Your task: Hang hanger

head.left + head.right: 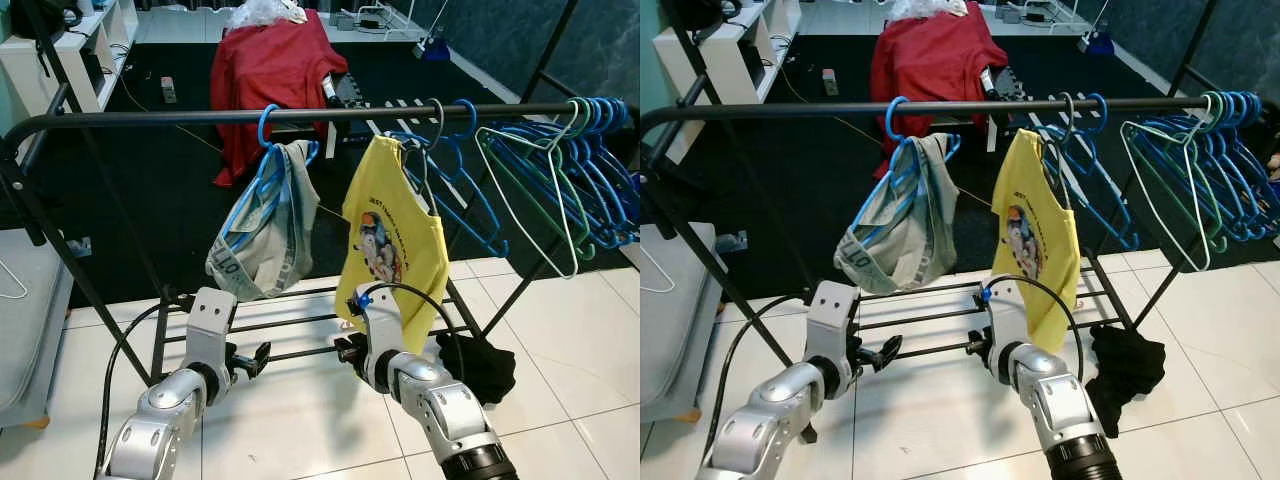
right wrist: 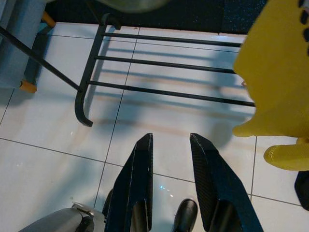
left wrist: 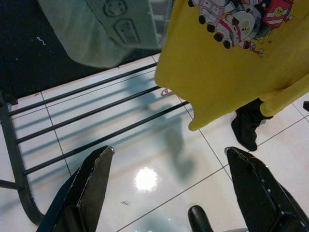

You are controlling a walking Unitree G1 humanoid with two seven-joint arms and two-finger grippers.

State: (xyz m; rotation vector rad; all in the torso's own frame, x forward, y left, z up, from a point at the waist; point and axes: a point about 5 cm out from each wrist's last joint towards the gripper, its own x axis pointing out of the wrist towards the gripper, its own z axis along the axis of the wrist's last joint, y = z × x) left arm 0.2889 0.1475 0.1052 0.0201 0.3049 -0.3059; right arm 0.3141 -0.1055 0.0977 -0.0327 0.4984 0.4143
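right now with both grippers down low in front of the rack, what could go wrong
1. The yellow shirt hangs just above the right gripper; raising that arm could snag its hem and tug the hanger off the rail.
2. The left gripper, open, sits near the rack's lower bars and might knock them.
3. The black cloth on the tiles lies beside the rack's foot, where a step forward could catch it.

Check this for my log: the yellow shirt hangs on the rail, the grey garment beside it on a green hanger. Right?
Not quite. The grey garment hangs on a blue hanger, as the left eye view shows. The yellow shirt does hang on the rail beside it.
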